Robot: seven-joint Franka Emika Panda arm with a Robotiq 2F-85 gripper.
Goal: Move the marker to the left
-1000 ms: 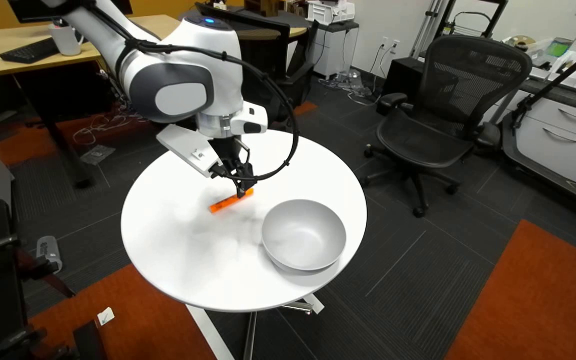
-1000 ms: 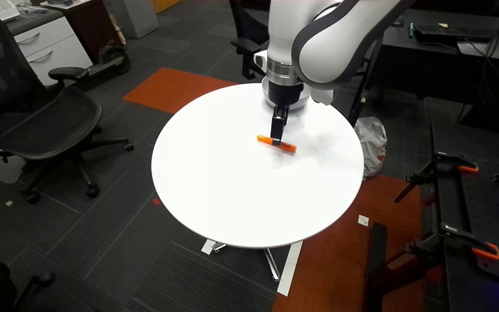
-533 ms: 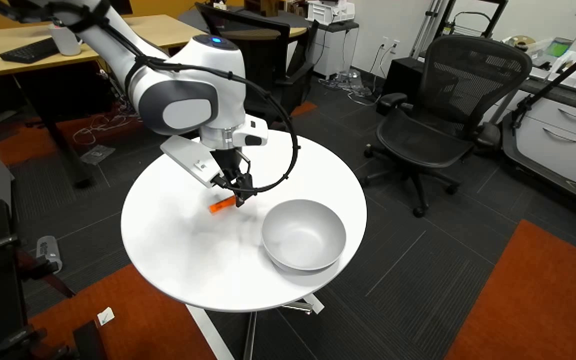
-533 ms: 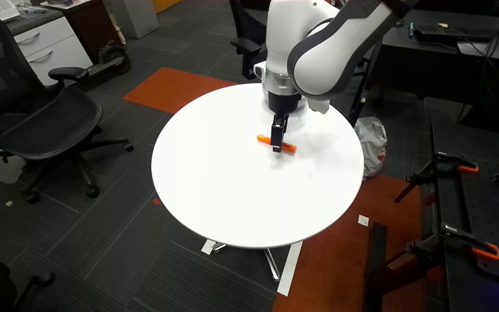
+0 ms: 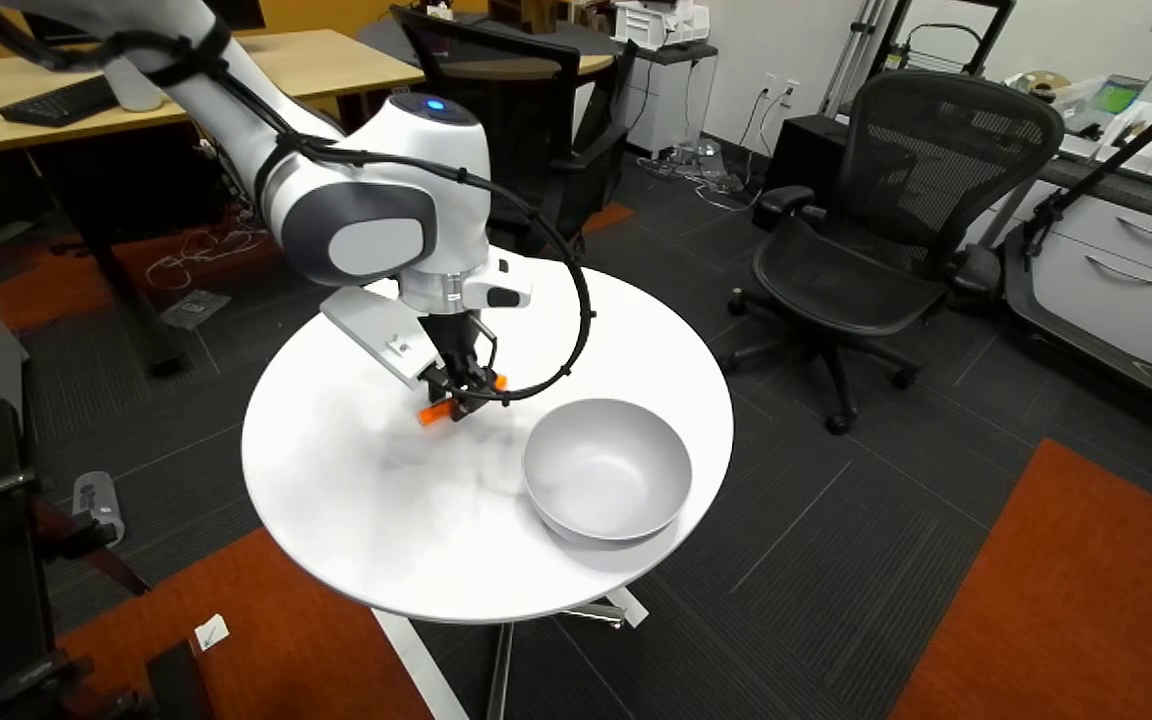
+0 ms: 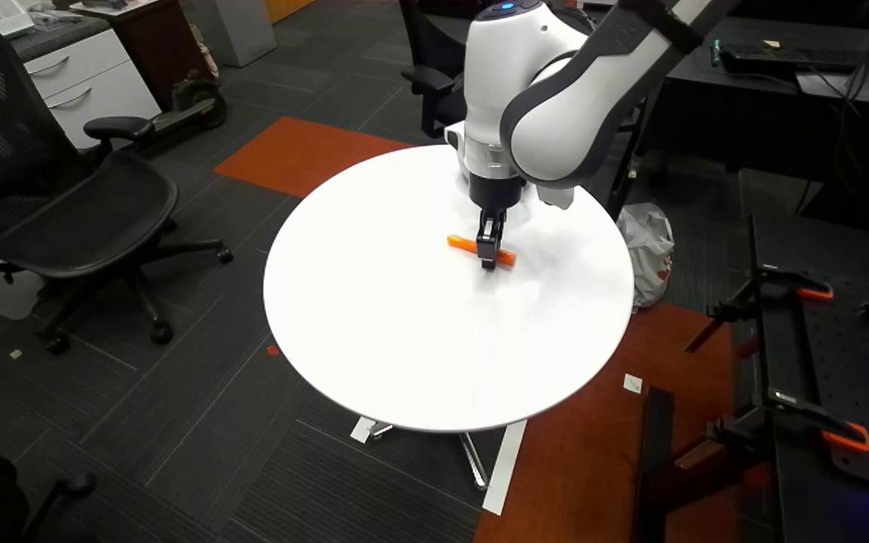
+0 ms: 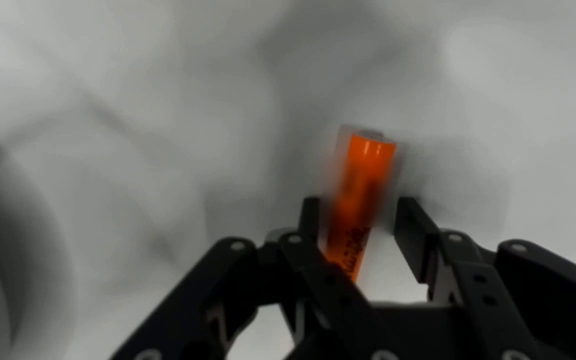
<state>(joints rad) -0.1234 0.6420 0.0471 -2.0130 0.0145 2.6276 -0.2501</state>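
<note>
Orange marker [image 7: 360, 200] lay between jaws of tool [image 7: 358, 215], long axis crosswise to closing direction; jaws stood apart.

Orange marker [image 7: 359, 200], lettered, flat on table [image 6: 404, 339]

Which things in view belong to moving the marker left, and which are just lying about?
For the job:
marker, lying on the table
fingers, apart, one on each side of the marker

Just about:
bowl, also on the table
chairs
bag, off the table
</note>
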